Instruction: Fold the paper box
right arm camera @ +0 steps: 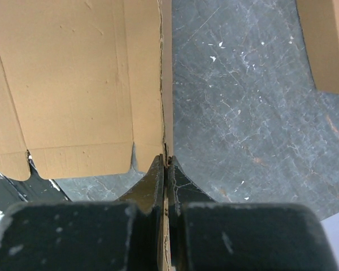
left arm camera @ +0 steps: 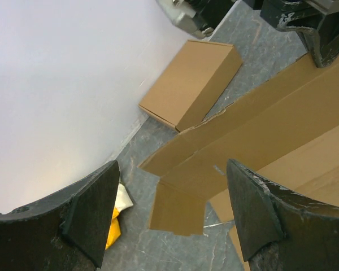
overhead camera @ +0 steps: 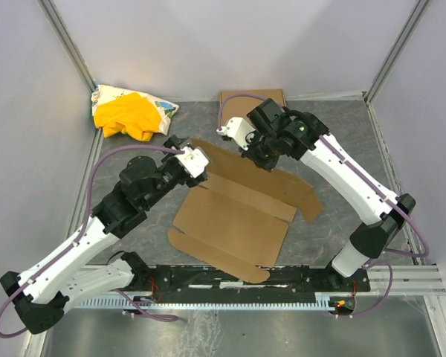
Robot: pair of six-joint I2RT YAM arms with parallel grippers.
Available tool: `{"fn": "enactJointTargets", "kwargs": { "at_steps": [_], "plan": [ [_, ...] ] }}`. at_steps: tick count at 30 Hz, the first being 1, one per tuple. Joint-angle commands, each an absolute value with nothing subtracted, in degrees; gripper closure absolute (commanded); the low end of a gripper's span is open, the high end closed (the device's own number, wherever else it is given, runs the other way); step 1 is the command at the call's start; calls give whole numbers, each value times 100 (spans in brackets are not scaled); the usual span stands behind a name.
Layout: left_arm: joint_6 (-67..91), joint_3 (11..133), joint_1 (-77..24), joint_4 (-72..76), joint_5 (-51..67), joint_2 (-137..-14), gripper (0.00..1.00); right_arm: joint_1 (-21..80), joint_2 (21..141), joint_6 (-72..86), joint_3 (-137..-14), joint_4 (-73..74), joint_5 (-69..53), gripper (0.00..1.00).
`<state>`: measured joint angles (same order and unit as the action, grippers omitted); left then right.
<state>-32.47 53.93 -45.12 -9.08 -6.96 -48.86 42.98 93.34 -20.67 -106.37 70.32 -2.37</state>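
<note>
The paper box (overhead camera: 234, 219) lies as a wide flat brown sheet in the middle of the table, with its far panel lifted. My right gripper (overhead camera: 262, 158) is at the far edge of the sheet. In the right wrist view the gripper (right arm camera: 166, 161) is shut on the thin edge of that panel of the box (right arm camera: 73, 73). My left gripper (overhead camera: 195, 160) hovers at the sheet's far left corner. In the left wrist view it (left arm camera: 172, 169) is open and empty, with a corner flap of the box (left arm camera: 178, 212) below the gap between the fingers.
A neat shallow brown carton (overhead camera: 253, 97) lies against the back wall and also shows in the left wrist view (left arm camera: 192, 82). A yellow cloth bundle (overhead camera: 130, 115) sits in the far left corner. White walls close in the back and sides.
</note>
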Motion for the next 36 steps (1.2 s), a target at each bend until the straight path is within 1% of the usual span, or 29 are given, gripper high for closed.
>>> {"fn": "enactJointTargets", "kwargs": {
  "at_steps": [1,6,11,13,19,23,29,36],
  "plan": [
    [-3831,5844,-4518,-1322,-415,-5132,18,4290,9103,-1933,-10681,7110,-455,98],
    [-3790,5885,-4338,-1336,-9,-5517,19,4286,8767,-1934,-10119,6939,-659,99],
    [-3738,6106,-3754,-1594,1158,-5908,20,4227,8593,-2035,-9813,6849,-764,99],
    [-3727,6259,-3600,-1731,1456,-6058,20,4180,8600,-2083,-9772,6866,-790,99],
    [-3695,6530,-3507,-1944,1517,-6413,22,4127,8654,-2061,-9633,6776,-927,99],
    [-3607,6435,-3509,-1988,1517,-6417,25,4116,8714,-2006,-9699,6768,-925,98],
    [-3767,6036,-3507,-1760,1113,-6232,26,4098,8808,-2015,-9815,6815,-975,98],
    [-3917,6001,-3507,-1214,612,-6489,25,4097,8828,-2004,-9806,6846,-1008,99]
  ]
}}
